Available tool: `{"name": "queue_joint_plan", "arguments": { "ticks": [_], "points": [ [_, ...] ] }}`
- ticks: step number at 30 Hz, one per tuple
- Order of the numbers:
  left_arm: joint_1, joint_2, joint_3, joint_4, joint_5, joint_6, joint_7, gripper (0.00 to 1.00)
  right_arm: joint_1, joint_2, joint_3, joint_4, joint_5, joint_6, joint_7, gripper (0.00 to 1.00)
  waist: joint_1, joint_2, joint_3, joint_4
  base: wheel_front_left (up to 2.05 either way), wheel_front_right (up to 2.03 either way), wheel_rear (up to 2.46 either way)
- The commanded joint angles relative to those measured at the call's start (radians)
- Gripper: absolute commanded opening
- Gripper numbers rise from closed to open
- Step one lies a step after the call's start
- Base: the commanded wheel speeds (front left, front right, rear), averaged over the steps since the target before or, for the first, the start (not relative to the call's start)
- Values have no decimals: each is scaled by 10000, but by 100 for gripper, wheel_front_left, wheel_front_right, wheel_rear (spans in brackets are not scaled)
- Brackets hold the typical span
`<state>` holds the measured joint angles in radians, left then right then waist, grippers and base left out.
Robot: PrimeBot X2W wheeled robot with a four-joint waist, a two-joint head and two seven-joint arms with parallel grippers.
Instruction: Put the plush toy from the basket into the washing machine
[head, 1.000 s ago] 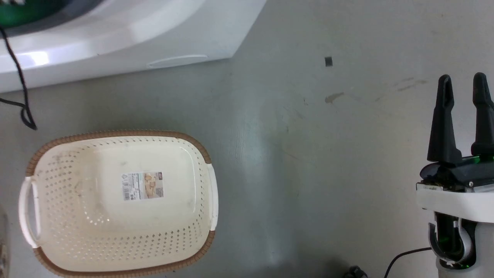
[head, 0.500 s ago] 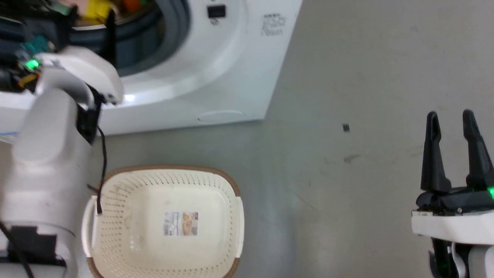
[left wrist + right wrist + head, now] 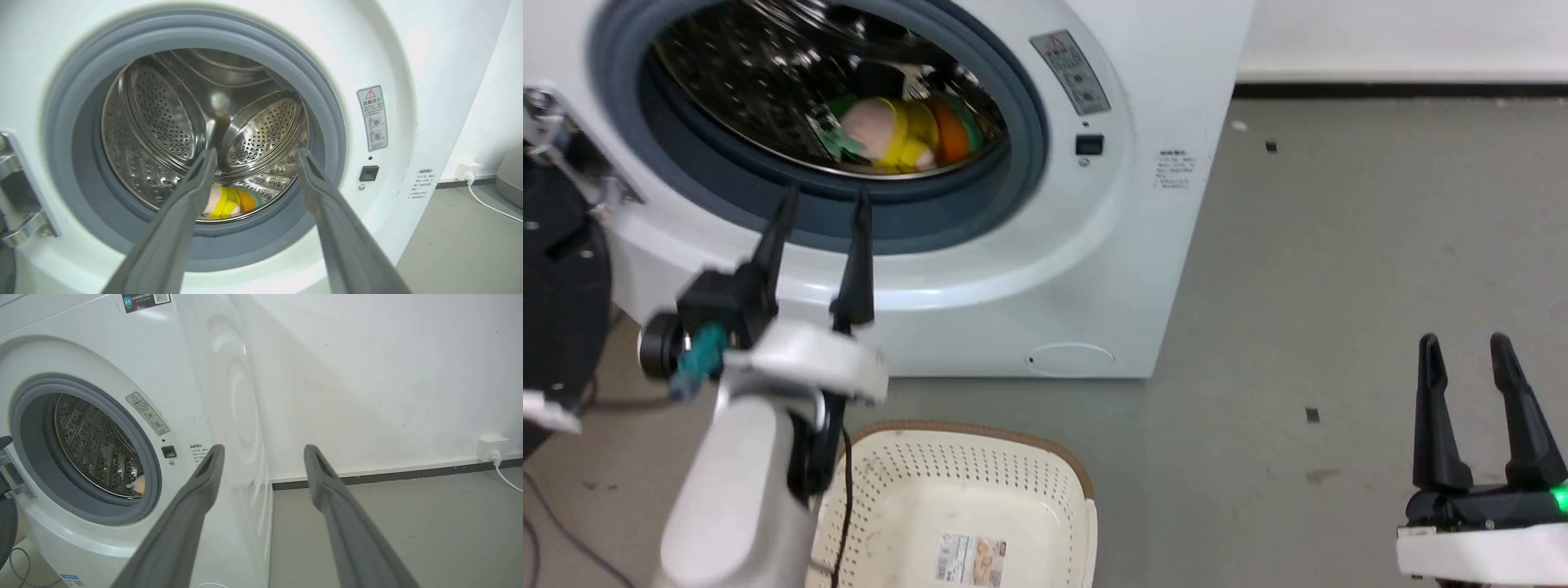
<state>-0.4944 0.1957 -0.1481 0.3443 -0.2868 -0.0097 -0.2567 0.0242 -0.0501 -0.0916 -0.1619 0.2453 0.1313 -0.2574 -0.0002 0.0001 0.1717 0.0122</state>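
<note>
Placement looks finished: the hamburger plush toy lies in the washing machine drum just beyond the left gripper, its fingers parted and empty, basket below its wrist; next, probably, back that arm clear, the right gripper likewise parted.
</note>
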Motion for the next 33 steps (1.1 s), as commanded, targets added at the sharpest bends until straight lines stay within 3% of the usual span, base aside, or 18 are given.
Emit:
{"name": "queue_joint_plan", "arguments": {
  "ticks": [1,6,11,28,29,33],
  "points": [
    [556,-37,81,-322,97,110,-49,100,206,-1,4,26,-44,-6,-44,100,2,-1,-444,314,0,0,0],
    [2498,-192,280,-1549,312,371,-50,100,541,-1,34,72,-8,-6,-44,100,2,-1,-822,465,0,0,0],
    [4112,-522,183,-1977,302,266,-50,100,779,-1,80,153,42,-6,-44,100,2,-1,-1116,588,0,0,0],
    [5284,-754,-59,-2103,984,361,-51,100,1143,-1,318,502,98,-6,-44,100,2,-1,-1464,543,0,0,0],
    [5287,-748,-53,-2095,988,330,-51,0,1148,-1,321,513,97,-6,-44,0,2,-1,-1472,537,0,0,0],
    [5155,-783,-6,-2137,988,331,97,0,950,0,334,536,18,2,91,0,2,-1,-1484,511,0,0,0]
  ]
}}
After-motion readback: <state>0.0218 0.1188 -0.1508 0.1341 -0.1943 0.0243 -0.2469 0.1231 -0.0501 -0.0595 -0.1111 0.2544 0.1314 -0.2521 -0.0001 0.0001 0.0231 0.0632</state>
